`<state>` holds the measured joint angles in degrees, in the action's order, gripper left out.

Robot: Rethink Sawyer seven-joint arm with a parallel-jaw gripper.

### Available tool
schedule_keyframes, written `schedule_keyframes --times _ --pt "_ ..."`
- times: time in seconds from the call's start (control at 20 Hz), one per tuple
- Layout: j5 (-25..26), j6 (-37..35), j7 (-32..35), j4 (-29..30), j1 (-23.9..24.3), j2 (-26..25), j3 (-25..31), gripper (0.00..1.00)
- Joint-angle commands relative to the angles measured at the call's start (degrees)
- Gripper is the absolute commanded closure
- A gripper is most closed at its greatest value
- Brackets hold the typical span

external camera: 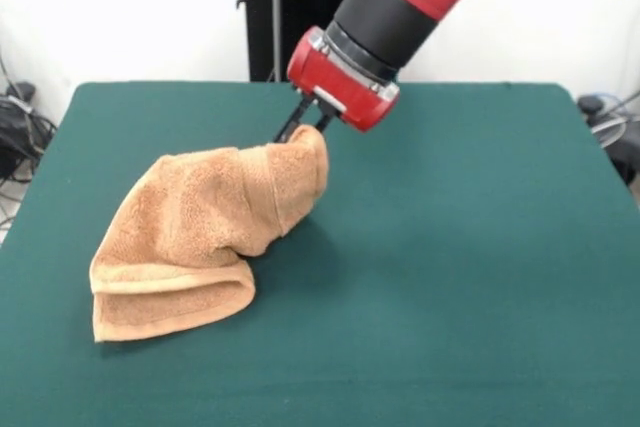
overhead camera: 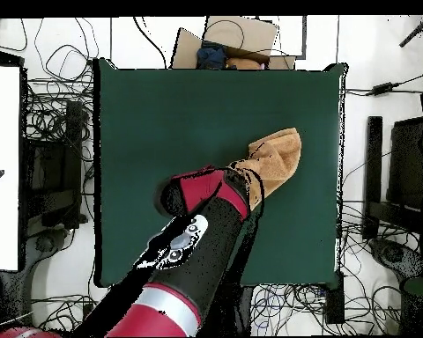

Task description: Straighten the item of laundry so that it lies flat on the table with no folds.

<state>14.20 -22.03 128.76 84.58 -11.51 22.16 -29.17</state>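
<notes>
The orange-tan terry towel (external camera: 200, 232) lies crumpled and folded on the dark green table (external camera: 480, 247), left of centre in the front view. One end is lifted off the table into a peak. My gripper (external camera: 303, 125) is shut on that raised end of the towel, holding it a little above the tabletop. The lower part of the towel rests doubled over, with a border band along its front edge. In the overhead view the towel (overhead camera: 277, 158) sits right of centre, partly hidden by my arm, and the gripper (overhead camera: 244, 180) is at its near end. No white tag shows.
Cables, monitors and boxes lie around the table's edges in the overhead view. A cardboard box (overhead camera: 237, 40) stands beyond the table's far edge. The black pedestal (external camera: 300, 7) stands behind the table in the front view.
</notes>
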Motion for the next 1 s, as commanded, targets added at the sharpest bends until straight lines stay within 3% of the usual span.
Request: schedule_keyframes --times 0.05,0.35,0.55,0.7,1.0 --pt "-5.43 5.64 15.77 4.93 -0.81 -5.03 4.13 1.00" --pt "-6.49 5.81 12.57 2.68 -2.21 -7.54 3.84 1.00" --pt "-3.90 9.18 6.65 0.85 -0.86 -7.38 7.76 1.00" --pt "-1.54 6.00 -0.34 -1.84 1.12 -6.92 11.61 1.00" --pt "-0.58 -1.28 -2.47 -7.33 -2.57 -7.50 8.86 1.00"
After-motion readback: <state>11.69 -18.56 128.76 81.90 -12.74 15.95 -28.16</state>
